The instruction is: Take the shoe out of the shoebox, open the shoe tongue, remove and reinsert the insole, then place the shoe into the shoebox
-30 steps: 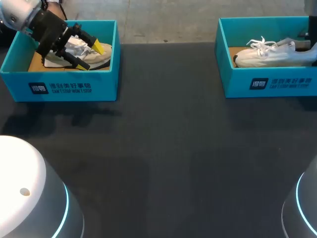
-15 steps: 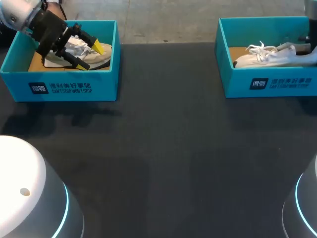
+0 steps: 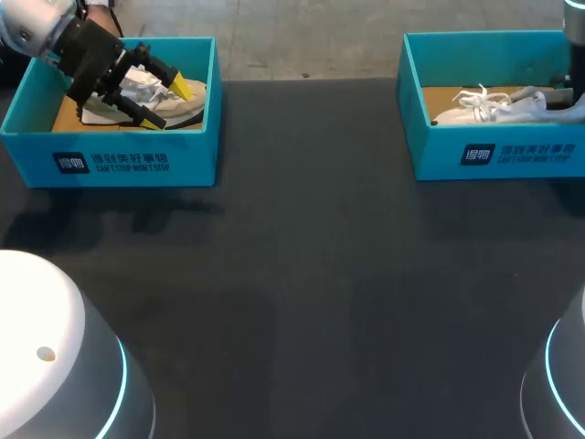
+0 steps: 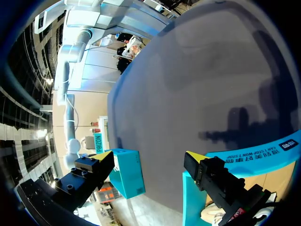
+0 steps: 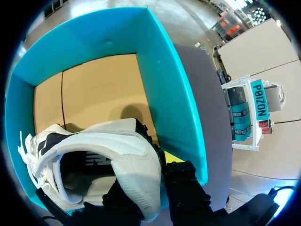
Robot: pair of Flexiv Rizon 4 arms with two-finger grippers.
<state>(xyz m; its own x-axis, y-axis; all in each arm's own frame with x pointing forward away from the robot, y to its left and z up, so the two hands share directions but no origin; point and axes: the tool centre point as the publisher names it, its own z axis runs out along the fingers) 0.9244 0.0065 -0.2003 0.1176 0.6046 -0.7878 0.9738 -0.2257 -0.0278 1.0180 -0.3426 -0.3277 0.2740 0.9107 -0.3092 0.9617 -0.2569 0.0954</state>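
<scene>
Right wrist view: my right gripper (image 5: 148,176) pinches the white shoe (image 5: 108,141) by its heel wall inside the right shoebox (image 5: 160,84), toe lying away from it along the box. My left gripper (image 4: 148,157) hangs wide open, empty, well apart from that box.

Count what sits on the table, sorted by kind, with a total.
Shoeboxes: 2, the left shoebox and the right shoebox, both teal
Shoes: 2, the left shoe and the right shoe, one in each shoebox
Total: 4
</scene>
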